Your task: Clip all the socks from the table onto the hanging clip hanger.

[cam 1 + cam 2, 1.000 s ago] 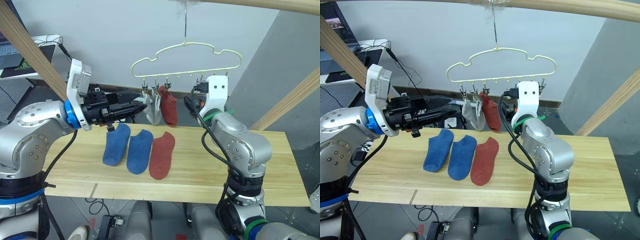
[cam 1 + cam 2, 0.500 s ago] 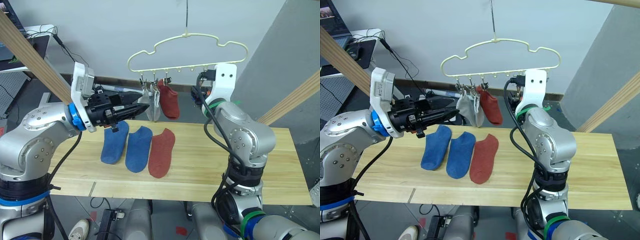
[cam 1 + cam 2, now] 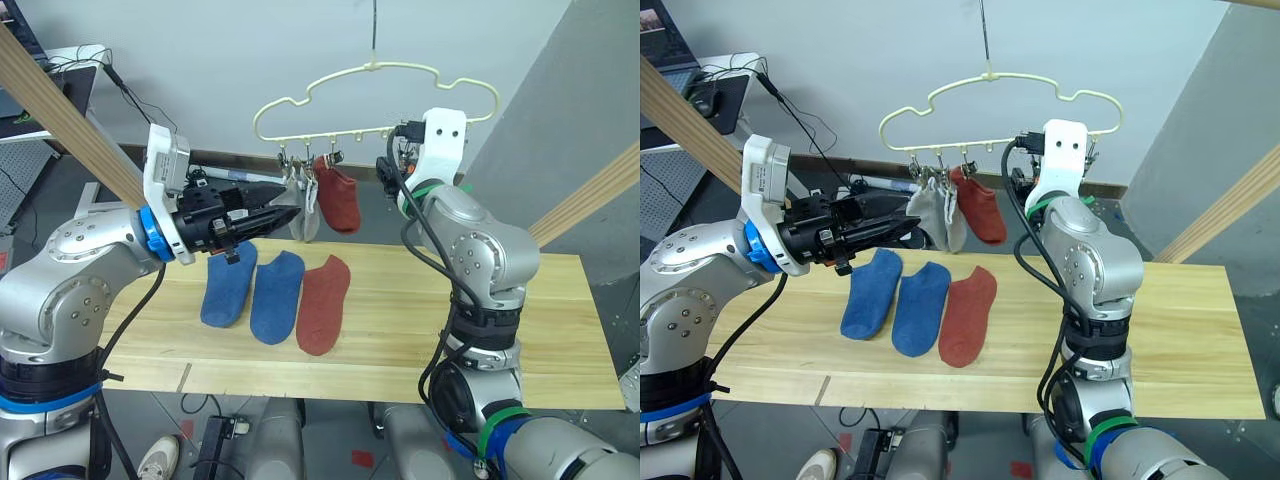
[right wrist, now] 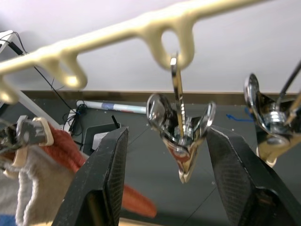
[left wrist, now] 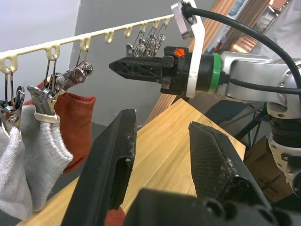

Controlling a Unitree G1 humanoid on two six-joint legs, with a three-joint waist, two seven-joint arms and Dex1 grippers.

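Two blue socks [image 3: 228, 285] [image 3: 275, 297] and a rust-red sock [image 3: 322, 303] lie side by side on the table [image 3: 560, 330]. The pale-yellow clip hanger [image 3: 990, 75] hangs above the far edge. Light grey socks [image 3: 308, 215] and a rust-red sock [image 3: 338, 197] hang from its left clips. My left gripper [image 3: 285, 213] hovers open and empty just left of the grey socks. Raised to the clip row, my right gripper [image 4: 169, 134] is open, and a bare metal clip [image 4: 181, 129] hangs between its fingers without touching them.
Slanted wooden poles stand at the left [image 3: 60, 105] and right [image 3: 585, 195] of the table. A desk with a laptop [image 3: 40, 90] sits at the back left. Cables lie on the floor behind the table [image 3: 870, 185].
My right gripper has shifted a little at the hanger's clip row. The left gripper has stayed about where it was. The camera view has shifted.
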